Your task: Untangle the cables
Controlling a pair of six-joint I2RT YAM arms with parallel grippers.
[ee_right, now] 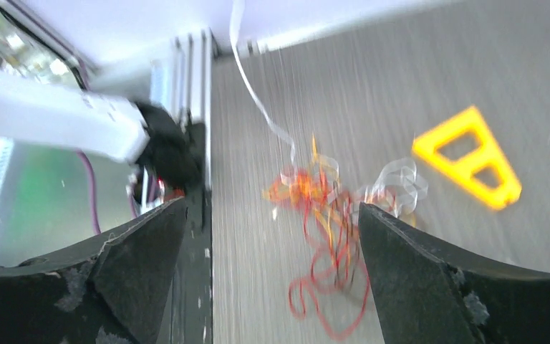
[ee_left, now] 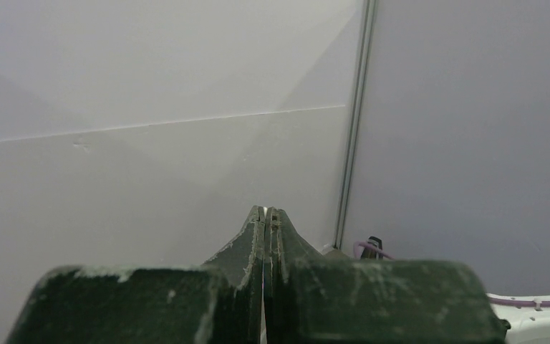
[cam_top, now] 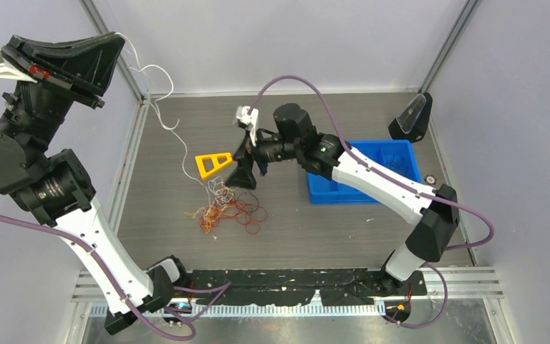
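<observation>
The cables (cam_top: 223, 206) lie as a loose clump of red, orange and white wires on the grey table, left of centre. One white cable (cam_top: 163, 118) runs up from the clump to my left gripper (cam_top: 114, 41). That gripper is raised high at the far left and is shut on the cable's end. In the left wrist view its jaws (ee_left: 266, 211) are pressed together with a white sliver at the tip. My right gripper (cam_top: 244, 176) moves fast, open and empty, well above the table near the clump's far right side. In the right wrist view (ee_right: 272, 208) the clump (ee_right: 326, 208) lies between its fingers.
A yellow triangular piece (cam_top: 213, 163) lies just behind the clump and also shows in the right wrist view (ee_right: 473, 159). A blue bin (cam_top: 394, 154) stands on the right under the right arm. A black wedge-shaped object (cam_top: 412, 118) sits at the back right. Enclosure walls stand on all sides.
</observation>
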